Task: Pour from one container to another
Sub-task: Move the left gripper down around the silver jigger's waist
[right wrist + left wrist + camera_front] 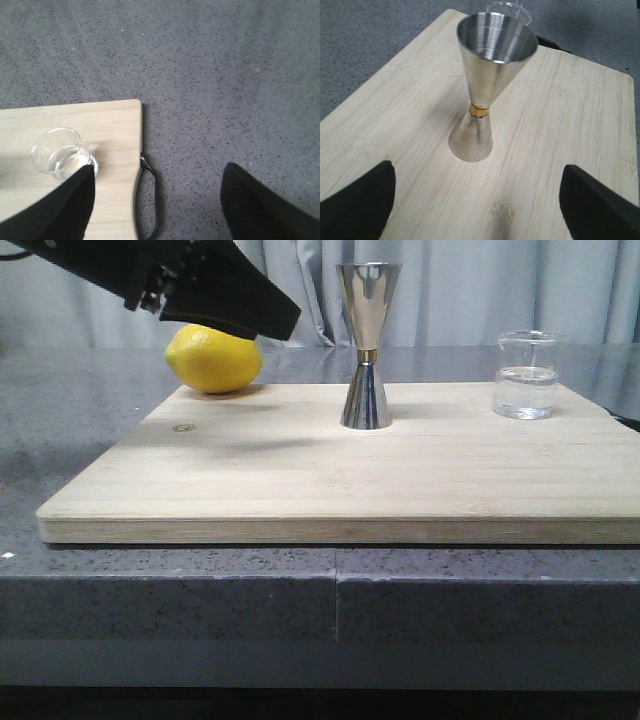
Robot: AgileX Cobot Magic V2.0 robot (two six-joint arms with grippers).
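The glass beaker (pixel 526 375) stands upright on the wooden board (pixel 300 480) toward 2 o'clock, partly filled with clear liquid. The steel jigger (pixel 366 345) stands upright near the board's middle, at 12 o'clock, well apart from the beaker. A lemon (pixel 213 358) lies at 10 o'clock. The left gripper (pixel 475 200) hangs near the jigger, jaws apart and empty. The right gripper (pixel 155 200) hovers beside the beaker, jaws apart.
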